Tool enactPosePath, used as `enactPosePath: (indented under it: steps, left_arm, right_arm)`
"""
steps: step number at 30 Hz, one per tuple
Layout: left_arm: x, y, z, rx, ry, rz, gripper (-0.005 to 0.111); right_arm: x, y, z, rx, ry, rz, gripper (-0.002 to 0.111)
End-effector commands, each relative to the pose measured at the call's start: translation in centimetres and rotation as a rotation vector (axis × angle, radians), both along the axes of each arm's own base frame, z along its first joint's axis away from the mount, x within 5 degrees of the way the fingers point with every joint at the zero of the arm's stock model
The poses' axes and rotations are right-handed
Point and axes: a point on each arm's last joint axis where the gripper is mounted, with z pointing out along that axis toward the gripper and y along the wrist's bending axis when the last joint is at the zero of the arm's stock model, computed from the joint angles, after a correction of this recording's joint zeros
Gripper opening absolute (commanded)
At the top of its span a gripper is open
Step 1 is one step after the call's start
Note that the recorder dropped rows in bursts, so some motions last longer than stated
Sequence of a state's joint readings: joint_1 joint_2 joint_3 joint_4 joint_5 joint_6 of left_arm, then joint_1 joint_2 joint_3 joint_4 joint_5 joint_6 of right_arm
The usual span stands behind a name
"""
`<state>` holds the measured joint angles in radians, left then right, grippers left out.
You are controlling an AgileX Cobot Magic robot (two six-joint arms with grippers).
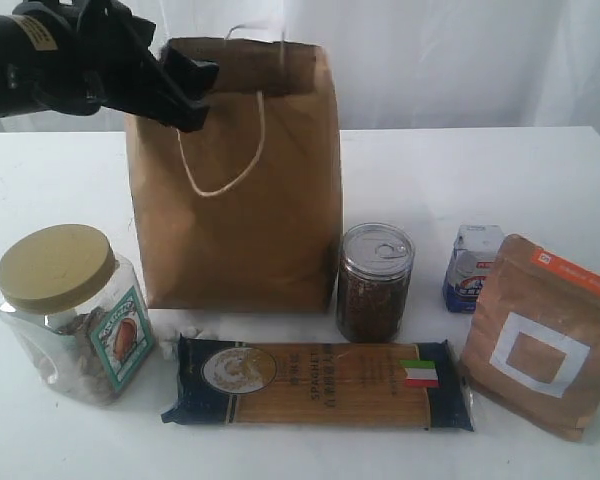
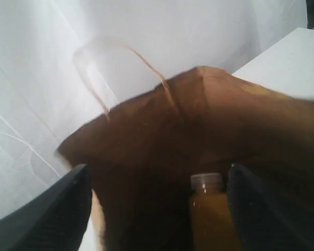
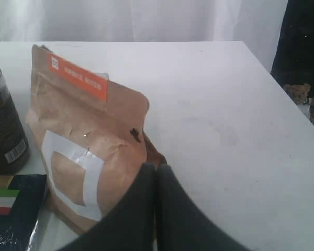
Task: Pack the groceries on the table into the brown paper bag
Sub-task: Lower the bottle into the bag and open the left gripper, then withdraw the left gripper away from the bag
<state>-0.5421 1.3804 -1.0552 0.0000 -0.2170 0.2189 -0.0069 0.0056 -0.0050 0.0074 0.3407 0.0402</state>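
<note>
Left gripper point(image 1: 194, 97) above far-left rim of bag point(image 1: 250, 220), jaws spread, grasping nothing. Yellow jar point(image 2: 208, 217) inside bag, between them. Right gripper point(image 3: 156, 172) clenched, empty, beside pouch point(image 3: 89, 130), right side of table point(image 1: 540, 170).

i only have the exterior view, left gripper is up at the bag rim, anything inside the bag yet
Observer: Yes, the left wrist view shows the white-capped yellow-grain jar inside the brown paper bag.
Operator: is it still gripped
Observer: No. The left gripper is open, with the jar lower down between its spread jaws.
Operator: cant see the right gripper anywhere
Observer: The right gripper is shut, low over the table, right beside the orange-labelled brown pouch.
</note>
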Motion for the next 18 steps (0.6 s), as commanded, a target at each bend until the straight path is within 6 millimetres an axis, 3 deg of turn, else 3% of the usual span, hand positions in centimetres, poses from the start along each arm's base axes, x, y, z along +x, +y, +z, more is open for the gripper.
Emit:
enactPosePath:
  steps: [1,10,15,18]
  left_arm:
    - [-0.1,0.2,0.4,-0.005,-0.007,0.003,0.075]
    - [-0.3,0.2,0.1,0.013,0.032,0.000,0.074]
    - [-1.8,1.3,4.6,-0.133,-0.216,0.013,0.067]
    - [-2.6,1.7,5.1,-0.125,-0.201,0.010,0.067]
  right_arm:
    - [0.0,0.0,-0.1,0.002,-0.005,-0.006,0.000]
    - [0.0,0.0,-0.1,0.002,-0.005,-0.006,0.000]
    - [0.0,0.0,-0.1,0.002,-0.005,-0.006,0.000]
    - [0.0,0.0,-0.1,0.002,-0.005,-0.006,0.000]
